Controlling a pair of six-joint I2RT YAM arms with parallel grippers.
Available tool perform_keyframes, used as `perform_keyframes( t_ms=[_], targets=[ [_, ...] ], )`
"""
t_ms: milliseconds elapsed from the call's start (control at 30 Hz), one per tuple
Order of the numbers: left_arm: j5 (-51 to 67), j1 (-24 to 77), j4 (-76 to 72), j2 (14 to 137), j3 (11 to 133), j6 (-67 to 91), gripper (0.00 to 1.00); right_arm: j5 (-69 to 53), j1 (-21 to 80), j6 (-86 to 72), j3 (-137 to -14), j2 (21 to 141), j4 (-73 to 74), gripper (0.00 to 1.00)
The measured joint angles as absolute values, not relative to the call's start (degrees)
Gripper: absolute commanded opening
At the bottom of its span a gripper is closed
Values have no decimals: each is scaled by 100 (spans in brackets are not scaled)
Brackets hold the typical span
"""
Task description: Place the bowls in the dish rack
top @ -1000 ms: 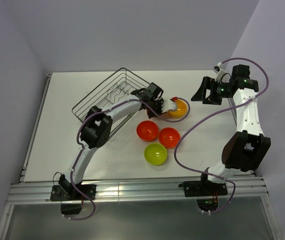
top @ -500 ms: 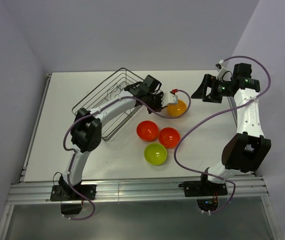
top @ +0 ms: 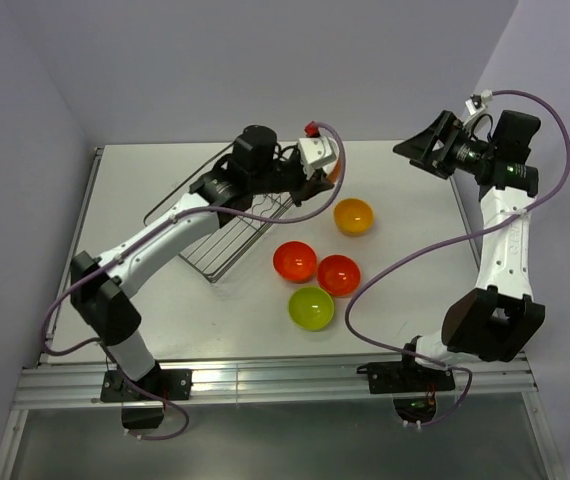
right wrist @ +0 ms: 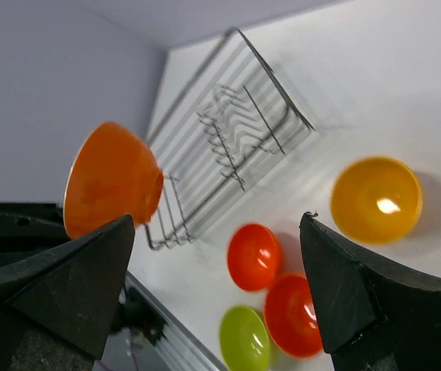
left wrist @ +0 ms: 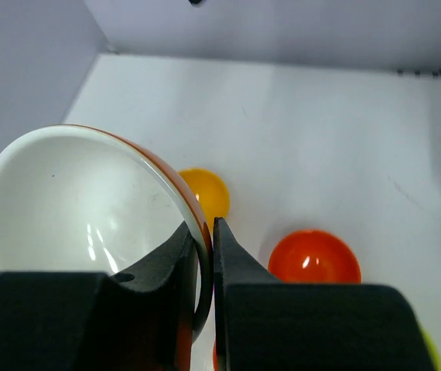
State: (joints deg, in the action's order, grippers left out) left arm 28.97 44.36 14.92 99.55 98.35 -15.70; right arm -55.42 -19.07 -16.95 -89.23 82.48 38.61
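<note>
From above, the left gripper [top: 320,178] is raised off the table [top: 115,250], pinching the white-inside bowl [top: 335,172] by its rim, so that it appears by the far right corner of the dish rack [top: 230,215]. The yellow-orange bowl [top: 354,216] sits right of the rack; nearer the arms lie a red-orange bowl [top: 295,261], a second red-orange bowl [top: 338,274] just beside it, and the lime green bowl [top: 311,308]. The right gripper [top: 430,148] hangs high at the far right, jaws spread, holding nothing. In the left wrist view, both fingers [left wrist: 224,255] are clamped across the bowl's rim (white inside, orange edge showing). In the right wrist view, its own fingers [right wrist: 73,286] stand wide apart, and the held bowl's orange outside [right wrist: 112,182] shows left of the rack, which holds no bowl.
</note>
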Motion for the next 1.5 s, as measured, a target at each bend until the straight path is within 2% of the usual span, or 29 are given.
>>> perform_keyframes(
  t_ms=[200,633,767,1067,1500],
  targets=[
    [2261,4429,552,8742,8602,-976,0,-5837,-1673,-3365,-8785,8084,2283,94],
    [648,4427,-939,6831,6646,-718,0,-5631,115,-4810,-8606,7695,1157,100],
    [541,4427,-1466,6539,6147,-624,0,-5443,794,-4823,-8672,7669,1168,100],
    [617,4394,-1828,6541,5905,-360,0,-4733,1892,-4501,-9229,7933,1697,100],
    [799,4313,-1874,6543,5902,-268,0,-3826,2655,-4185,-9651,8374,2453,100]
  ],
)
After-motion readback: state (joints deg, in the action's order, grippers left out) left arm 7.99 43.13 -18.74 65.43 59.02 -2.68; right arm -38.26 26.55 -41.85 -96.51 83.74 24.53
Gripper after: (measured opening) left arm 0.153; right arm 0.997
